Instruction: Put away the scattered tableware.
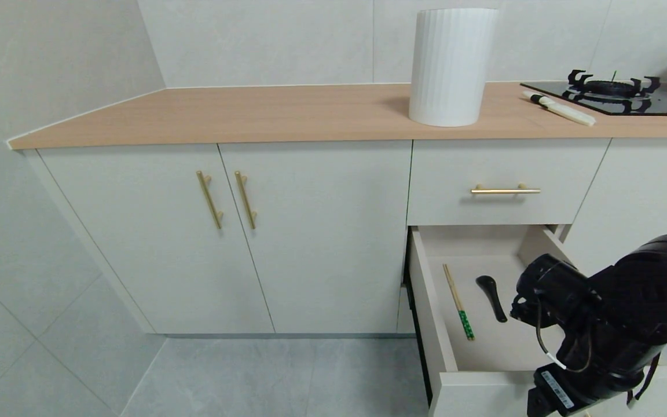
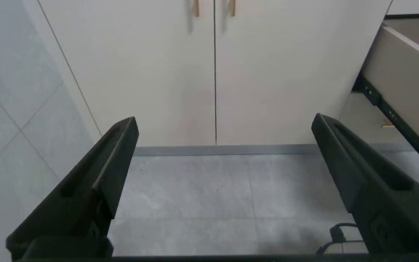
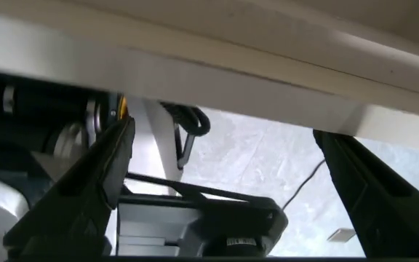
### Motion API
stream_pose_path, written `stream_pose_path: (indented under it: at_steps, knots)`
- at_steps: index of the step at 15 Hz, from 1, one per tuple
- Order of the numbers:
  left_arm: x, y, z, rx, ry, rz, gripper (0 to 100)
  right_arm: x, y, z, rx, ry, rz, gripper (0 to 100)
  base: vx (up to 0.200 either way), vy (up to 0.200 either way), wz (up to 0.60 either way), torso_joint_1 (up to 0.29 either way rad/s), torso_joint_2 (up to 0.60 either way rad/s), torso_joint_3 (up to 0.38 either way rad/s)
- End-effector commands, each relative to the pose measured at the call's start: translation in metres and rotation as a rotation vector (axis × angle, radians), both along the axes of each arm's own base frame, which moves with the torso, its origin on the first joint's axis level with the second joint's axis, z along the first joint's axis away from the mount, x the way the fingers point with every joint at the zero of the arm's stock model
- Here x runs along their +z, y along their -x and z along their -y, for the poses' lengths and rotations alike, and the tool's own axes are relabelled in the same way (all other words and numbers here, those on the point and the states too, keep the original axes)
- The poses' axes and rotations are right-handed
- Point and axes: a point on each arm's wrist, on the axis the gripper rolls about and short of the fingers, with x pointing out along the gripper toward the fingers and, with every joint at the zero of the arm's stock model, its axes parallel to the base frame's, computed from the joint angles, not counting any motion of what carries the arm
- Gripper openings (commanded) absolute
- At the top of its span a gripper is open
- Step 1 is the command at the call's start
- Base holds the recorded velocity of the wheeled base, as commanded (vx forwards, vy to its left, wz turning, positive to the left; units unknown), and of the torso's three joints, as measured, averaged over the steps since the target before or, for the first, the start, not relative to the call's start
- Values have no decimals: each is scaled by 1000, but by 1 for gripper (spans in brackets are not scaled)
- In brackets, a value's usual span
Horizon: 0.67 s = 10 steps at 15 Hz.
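Both our grippers are spread wide with nothing in them, the left gripper (image 2: 224,124) over the floor (image 2: 217,189), the right gripper (image 3: 222,131) low by the front of the open drawer (image 1: 426,289) where the chopsticks (image 1: 458,301) and black spoon (image 1: 491,296) lie. Our worry is the white-handled utensil (image 1: 558,108) on the countertop (image 1: 252,116) beside the gas hob (image 1: 611,88). It's flat and slim, so a sloppy pinch could skid it, and the arm might clip the drawer going up.

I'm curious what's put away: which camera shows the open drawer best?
The head view: the drawer stands open, chopsticks and a black spoon inside. The left wrist view catches its side; the right wrist view, its front and top rim.
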Motion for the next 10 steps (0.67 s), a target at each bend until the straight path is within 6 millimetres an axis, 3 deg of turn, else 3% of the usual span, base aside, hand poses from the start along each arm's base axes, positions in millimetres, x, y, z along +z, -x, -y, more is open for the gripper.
stream_pose_path:
  at_steps: [1,10]
  knots:
    - [0,0,0,0,0,0,100,-5,-13,6,-44,10,-4,100,0,0,0,0,0,0]
    - [0,0,0,0,0,0,100,-15,-51,33,-213,25,147,100,0,0,0,0,0,0]
